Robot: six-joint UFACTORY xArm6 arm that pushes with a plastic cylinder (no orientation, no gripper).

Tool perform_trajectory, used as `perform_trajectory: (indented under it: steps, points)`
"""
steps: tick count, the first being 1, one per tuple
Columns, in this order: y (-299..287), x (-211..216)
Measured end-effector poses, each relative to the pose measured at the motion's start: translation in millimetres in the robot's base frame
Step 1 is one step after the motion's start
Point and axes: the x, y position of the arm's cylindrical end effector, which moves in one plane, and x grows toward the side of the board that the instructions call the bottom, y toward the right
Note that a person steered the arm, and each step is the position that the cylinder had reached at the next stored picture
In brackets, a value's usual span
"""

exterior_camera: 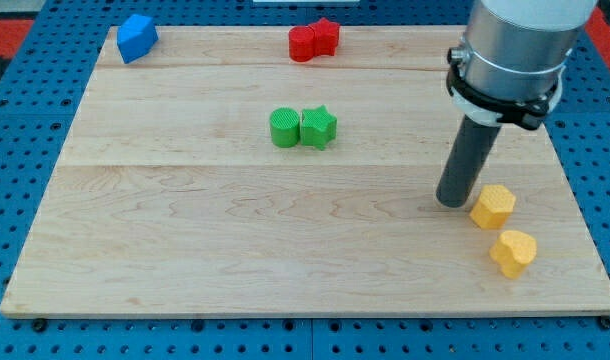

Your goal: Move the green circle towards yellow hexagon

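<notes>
The green circle (284,128) lies on the wooden board (235,240) a little above the middle, touching a green star (319,127) on its right. The yellow hexagon (493,206) lies near the board's right edge. My tip (452,203) rests on the board just left of the yellow hexagon, close to it or touching it, and far to the right of and below the green circle.
A yellow heart-shaped block (513,252) lies just below the hexagon. A red circle (303,43) and a red star (327,36) touch at the view's top. A blue block (137,37) sits at the top left corner.
</notes>
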Motion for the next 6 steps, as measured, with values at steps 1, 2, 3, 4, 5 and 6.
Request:
perform_trajectory:
  steps: [1, 2, 3, 4, 5, 6]
  points:
    - [3, 1]
    - [3, 1]
    - [9, 1]
    - [14, 1]
    - [-1, -2]
    - [-70, -2]
